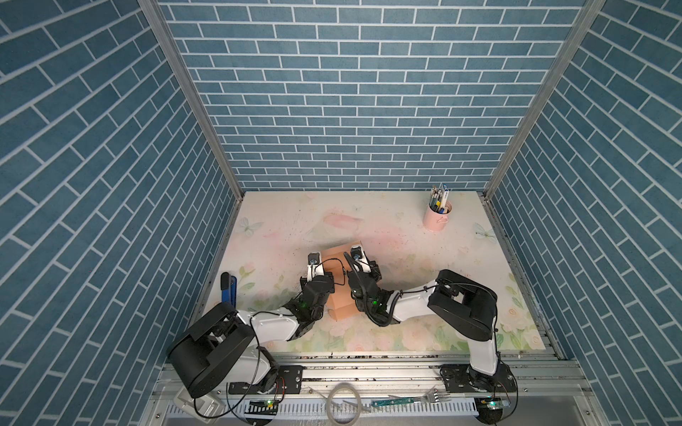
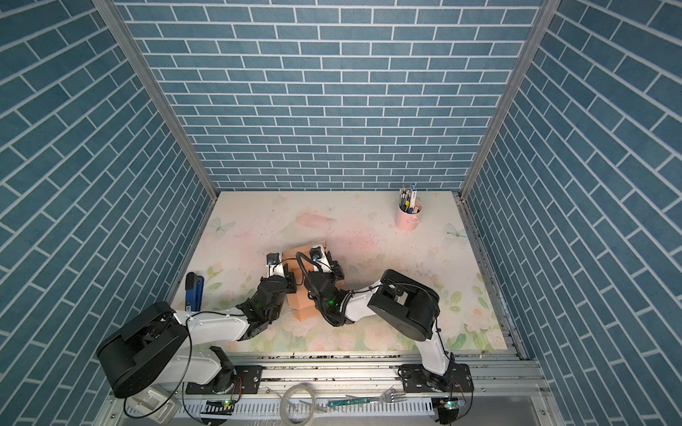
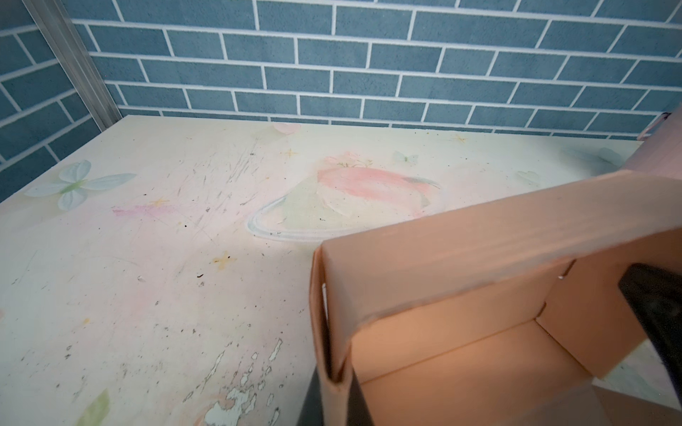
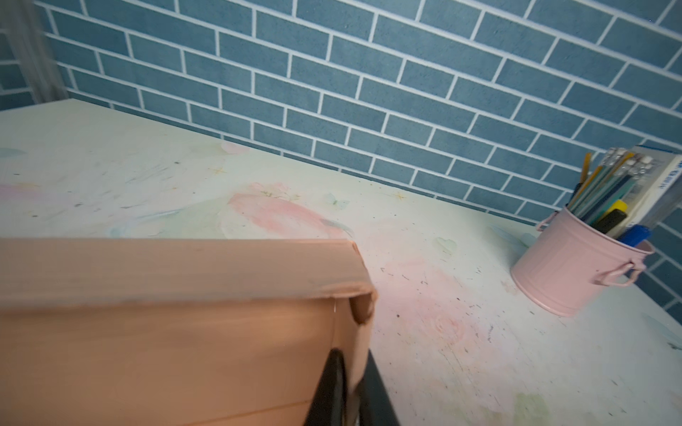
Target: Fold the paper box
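Note:
The peach-orange paper box (image 1: 337,254) (image 2: 299,255) stands mid-table between both arms, its side walls raised and its top open. My left gripper (image 3: 334,380) (image 1: 317,267) (image 2: 275,266) is shut on the box's doubled left wall, one finger inside and one outside. My right gripper (image 4: 354,363) (image 1: 356,260) (image 2: 317,260) straddles the right wall, and the cardboard fills the narrow gap between its fingers. The left wrist view shows the box's floor (image 3: 461,369), its far wall and a dark right finger (image 3: 657,313) inside. The arms hide most of the box in both top views.
A pink cup of pens (image 1: 437,219) (image 2: 407,219) (image 4: 575,273) stands at the back right. A blue tool (image 1: 228,289) (image 2: 193,291) lies by the left wall. A fork (image 1: 435,396) and a ring of tape (image 1: 343,404) rest on the front rail below the table.

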